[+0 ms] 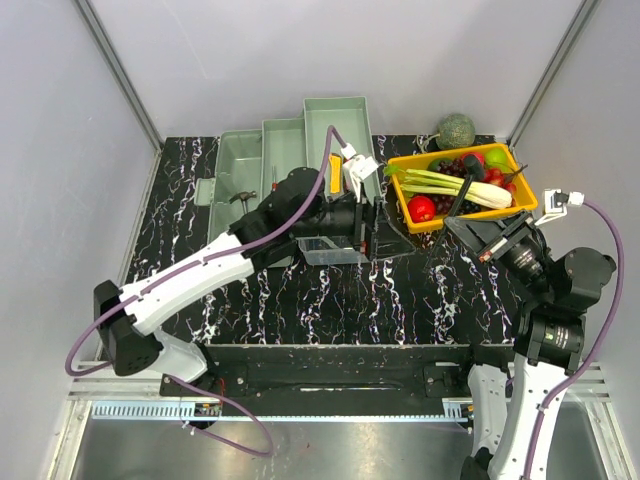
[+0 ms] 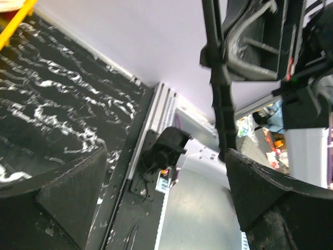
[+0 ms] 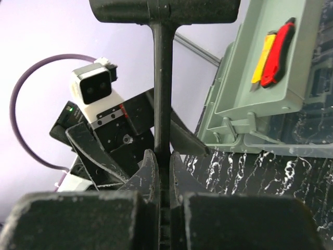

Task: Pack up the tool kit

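- The toolbox (image 1: 285,150) is sitting at the back of the black marbled table (image 1: 300,300), left of centre. It's pale grey-green plastic, with its trays folding out in steps.
- Its clear lid (image 1: 330,250) is hanging open on the near side.
- A small tool with a metal head (image 1: 243,197) is lying in the low left compartment.
- Red and yellow knives (image 3: 270,52) are lying side by side in the top tray.
- The left arm is reaching from the near left corner across to the toolbox's front. Its wrist is hovering right over the clear lid.
- The left claw (image 1: 368,232) is gaping wide open, with nothing between its fingers (image 2: 73,203).
- A black mallet (image 3: 161,78) is standing upright in the right claw (image 3: 161,159), which is pinching tight on the thin shaft. The head is sitting well above the fingertips.
- The right arm is folding up at the right edge, wrist aiming left toward the toolbox, just beside the yellow fruit tray (image 1: 420,157).
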Robot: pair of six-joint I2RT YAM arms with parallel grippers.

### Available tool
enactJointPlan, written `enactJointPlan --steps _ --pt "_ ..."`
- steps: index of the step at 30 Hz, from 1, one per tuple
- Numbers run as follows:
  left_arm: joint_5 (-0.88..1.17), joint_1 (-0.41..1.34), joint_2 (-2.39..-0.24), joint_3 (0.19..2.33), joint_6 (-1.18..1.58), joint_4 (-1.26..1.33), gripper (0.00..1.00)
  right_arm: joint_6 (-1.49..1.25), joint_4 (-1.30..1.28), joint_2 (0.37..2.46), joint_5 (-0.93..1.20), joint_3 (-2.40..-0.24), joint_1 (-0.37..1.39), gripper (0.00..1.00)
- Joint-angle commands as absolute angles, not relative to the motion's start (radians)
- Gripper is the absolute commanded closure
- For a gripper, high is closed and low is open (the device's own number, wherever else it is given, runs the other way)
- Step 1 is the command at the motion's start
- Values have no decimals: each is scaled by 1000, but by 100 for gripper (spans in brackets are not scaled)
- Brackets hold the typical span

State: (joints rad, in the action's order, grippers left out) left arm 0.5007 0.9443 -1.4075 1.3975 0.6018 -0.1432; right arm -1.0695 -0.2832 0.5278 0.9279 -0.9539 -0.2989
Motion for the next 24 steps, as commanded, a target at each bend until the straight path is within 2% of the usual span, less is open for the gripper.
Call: enactJointPlan --steps 1,7,14,24 --pt "528 972 -1445 1488 683 46 1 -1147 -149 511 994 -960 -290 100" --pt "528 1009 -1511 1555 695 66 1 -1173 -104 512 996 -956 -290 100" --pt "630 1032 -1552 1513 804 256 2 -1255 24 508 1019 -904 -290 100" --pt "624 1068 -1566 1565 741 175 19 -1318 110 512 1046 -876 -290 100"
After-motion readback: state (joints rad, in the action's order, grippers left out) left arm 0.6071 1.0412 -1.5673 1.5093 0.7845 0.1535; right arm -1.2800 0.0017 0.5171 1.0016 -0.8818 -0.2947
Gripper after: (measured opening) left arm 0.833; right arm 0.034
